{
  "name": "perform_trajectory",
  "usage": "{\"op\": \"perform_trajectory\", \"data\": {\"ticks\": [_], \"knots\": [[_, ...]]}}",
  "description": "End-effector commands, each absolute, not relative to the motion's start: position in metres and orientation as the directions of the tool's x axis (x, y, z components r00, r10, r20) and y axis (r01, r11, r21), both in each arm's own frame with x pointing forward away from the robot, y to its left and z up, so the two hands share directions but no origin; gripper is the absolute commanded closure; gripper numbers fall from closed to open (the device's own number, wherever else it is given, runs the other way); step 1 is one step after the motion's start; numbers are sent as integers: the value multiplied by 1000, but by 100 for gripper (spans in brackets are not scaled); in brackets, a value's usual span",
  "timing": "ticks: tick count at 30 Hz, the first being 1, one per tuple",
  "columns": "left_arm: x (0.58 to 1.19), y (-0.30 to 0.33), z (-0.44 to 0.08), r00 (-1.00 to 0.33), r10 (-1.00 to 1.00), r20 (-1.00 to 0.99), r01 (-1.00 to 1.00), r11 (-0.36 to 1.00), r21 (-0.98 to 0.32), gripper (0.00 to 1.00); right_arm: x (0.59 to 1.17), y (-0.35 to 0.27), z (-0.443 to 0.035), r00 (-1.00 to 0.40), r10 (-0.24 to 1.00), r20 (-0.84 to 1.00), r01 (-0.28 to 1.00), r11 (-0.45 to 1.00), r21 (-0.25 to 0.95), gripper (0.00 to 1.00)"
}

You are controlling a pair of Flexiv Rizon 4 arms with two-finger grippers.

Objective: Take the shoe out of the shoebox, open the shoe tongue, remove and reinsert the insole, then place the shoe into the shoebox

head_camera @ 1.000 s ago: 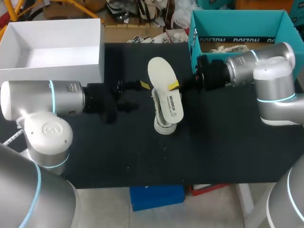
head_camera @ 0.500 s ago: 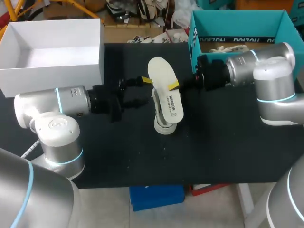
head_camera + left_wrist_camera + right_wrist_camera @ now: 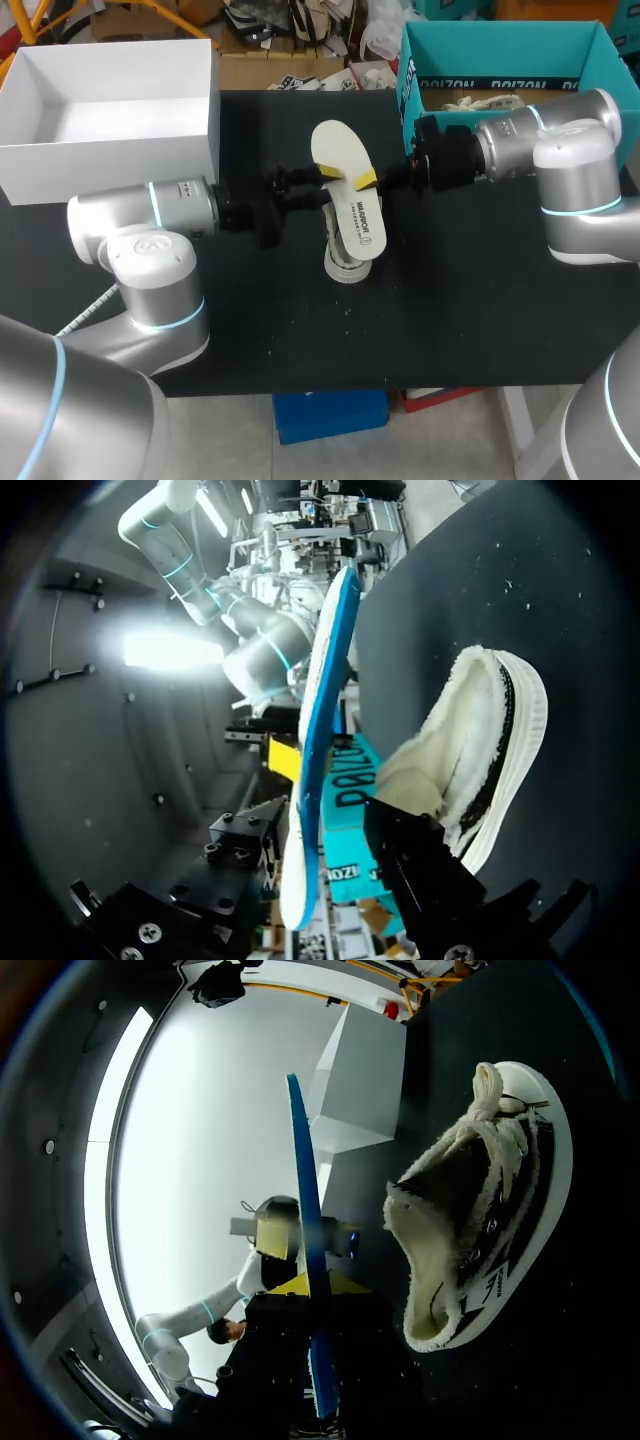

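Observation:
A white insole [image 3: 347,190] with a blue underside is held flat above the cream shoe [image 3: 343,262] lying on the black table. My right gripper [image 3: 372,181] is shut on the insole's right edge. My left gripper [image 3: 322,185] is at the insole's left edge with its fingers on either side of it. In the left wrist view the insole [image 3: 325,700] runs edge-on between the fingers of the left gripper [image 3: 335,800], and a gap shows on one side; the shoe [image 3: 480,750] lies beside it. In the right wrist view the right gripper [image 3: 318,1300] clamps the insole [image 3: 303,1180], next to the shoe [image 3: 480,1220].
A teal shoebox [image 3: 500,50] stands at the back right, behind my right arm. A white open box [image 3: 110,100] stands at the back left. The black table top [image 3: 450,320] lies bare in front of the shoe.
My left arm has moved right until its fingers reach the insole's left edge, and the fingers have narrowed. The right arm, insole and shoe have kept still.

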State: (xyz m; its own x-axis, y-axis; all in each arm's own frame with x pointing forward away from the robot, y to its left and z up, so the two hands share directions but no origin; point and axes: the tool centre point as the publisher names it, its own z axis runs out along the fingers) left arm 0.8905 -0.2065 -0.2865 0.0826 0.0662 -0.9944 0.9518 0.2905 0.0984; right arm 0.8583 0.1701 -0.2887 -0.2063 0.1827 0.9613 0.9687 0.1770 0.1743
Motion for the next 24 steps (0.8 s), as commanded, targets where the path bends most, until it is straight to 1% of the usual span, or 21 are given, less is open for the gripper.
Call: {"op": "perform_trajectory", "data": {"ticks": [1,7,10,13,15,16,17,18,19,20,22,24], "knots": [[897,-217,-288,94,52,-994,947,304,105,54,858,171,-289,-206,186,961,969,177,173,100],[900,-223,-285,102,35,-994,946,307,108,58,858,171,-289,-206,186,961,969,177,173,100],[900,-224,-283,105,29,-994,946,306,109,67,858,171,-289,-206,186,961,969,177,173,100],[899,-225,-283,109,28,-994,946,303,112,72,858,171,-289,-206,186,961,969,177,173,100],[899,-226,-283,109,28,-994,946,304,113,85,858,171,-289,-206,186,961,969,177,173,100],[899,-226,-283,109,28,-994,945,306,113,90,858,171,-289,-206,186,961,969,177,173,100],[899,-225,-282,109,29,-994,945,307,113,90,858,171,-289,-206,186,961,969,177,173,100],[898,-225,-282,109,30,-994,945,307,113,93,858,171,-289,-206,186,961,969,177,173,81],[897,-225,-282,109,30,-994,945,307,113,100,858,171,-289,-206,186,961,969,177,173,31],[896,-225,-282,110,31,-993,945,306,114,100,859,170,-288,-208,191,959,970,167,177,0],[894,-223,-282,106,37,-994,945,307,112,100,860,167,-286,-211,202,956,973,137,186,0],[890,-220,-281,99,55,-994,945,309,112,100,860,162,-283,-207,250,946,977,100,187,0]]}}
